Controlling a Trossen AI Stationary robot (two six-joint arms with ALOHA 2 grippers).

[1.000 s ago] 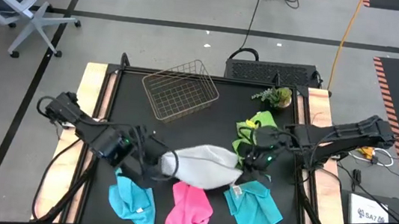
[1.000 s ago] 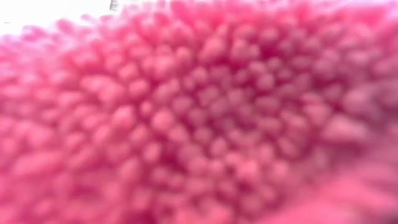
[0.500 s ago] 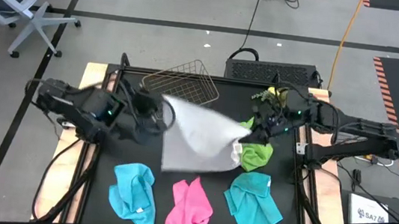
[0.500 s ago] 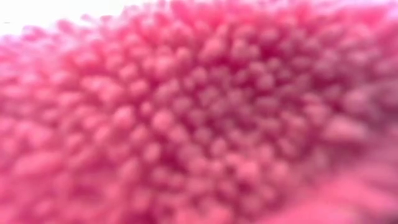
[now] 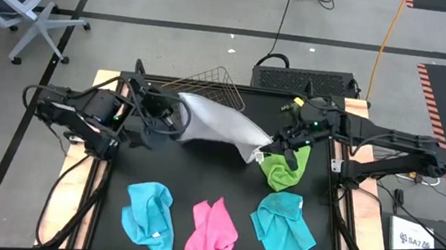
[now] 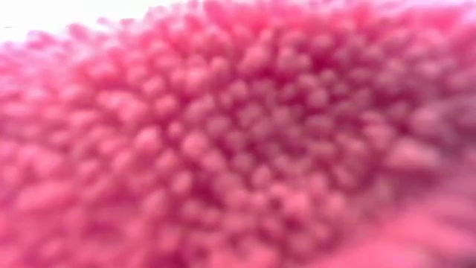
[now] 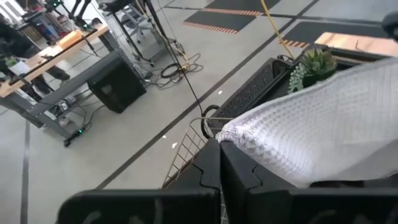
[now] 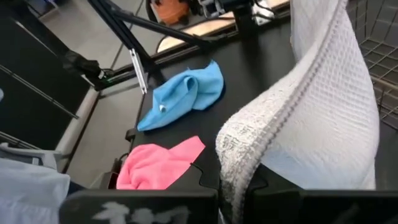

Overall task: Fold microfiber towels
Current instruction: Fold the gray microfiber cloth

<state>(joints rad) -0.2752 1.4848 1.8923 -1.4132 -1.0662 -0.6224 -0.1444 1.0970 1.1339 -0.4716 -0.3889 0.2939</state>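
Spanning the black table [image 5: 201, 173] above a grey taped floor [image 5: 178, 2], the white towel [image 5: 219, 124] hung stretched between the left gripper [image 5: 174, 121] and right gripper [image 5: 278, 140], both clamped on it.

Almost no writing can be read in these views. A white box [image 5: 412, 239] beside the surface's right edge carries dark print, perhaps "SA7", too small to be sure. The tags on the cloths are illegible.
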